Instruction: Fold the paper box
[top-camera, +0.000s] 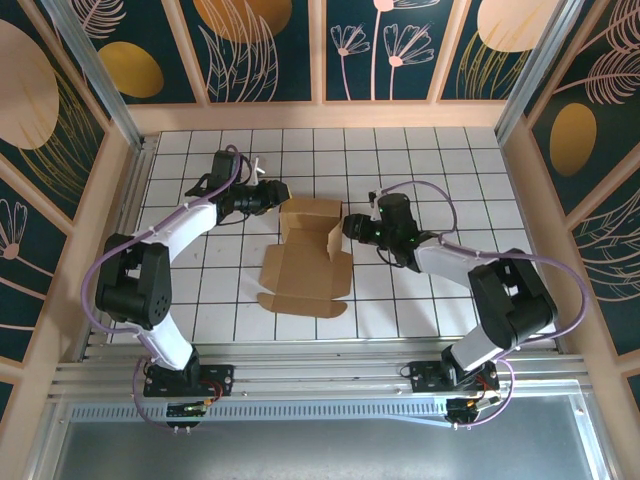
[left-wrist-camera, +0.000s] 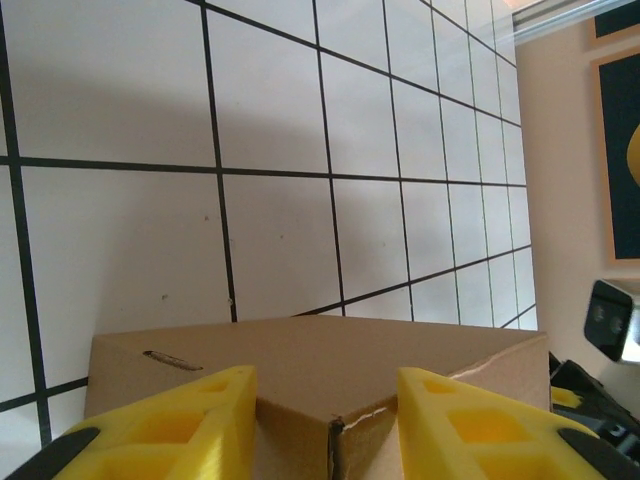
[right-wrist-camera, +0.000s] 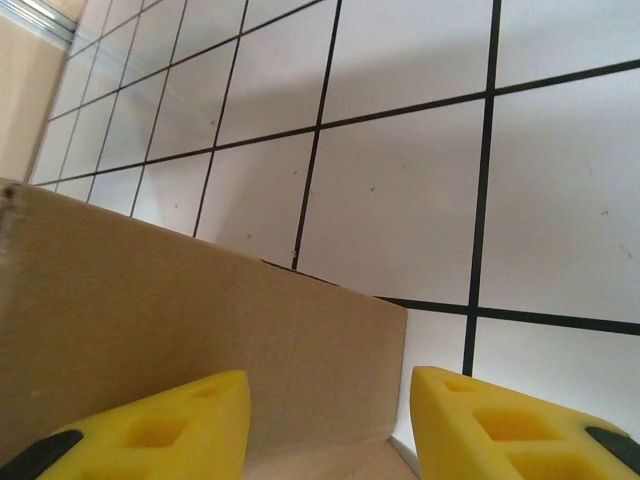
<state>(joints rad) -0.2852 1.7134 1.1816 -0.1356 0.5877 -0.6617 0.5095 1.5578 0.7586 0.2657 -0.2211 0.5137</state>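
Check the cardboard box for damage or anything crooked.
The paper box is only half folded: its far walls stand up while the near flap lies flat. In the left wrist view, its corner fold looks frayed, with a ragged whitish crack. Nothing else stands out.

The paper box (top-camera: 305, 262) is plain brown; the desk (top-camera: 450, 160) is white with black grid lines; yellow fingers (left-wrist-camera: 190, 420) on the left tool (left-wrist-camera: 325, 390).

Bright, even light casts soft, faint shadows on the white tiled table (top-camera: 420, 160); all views are sharp.
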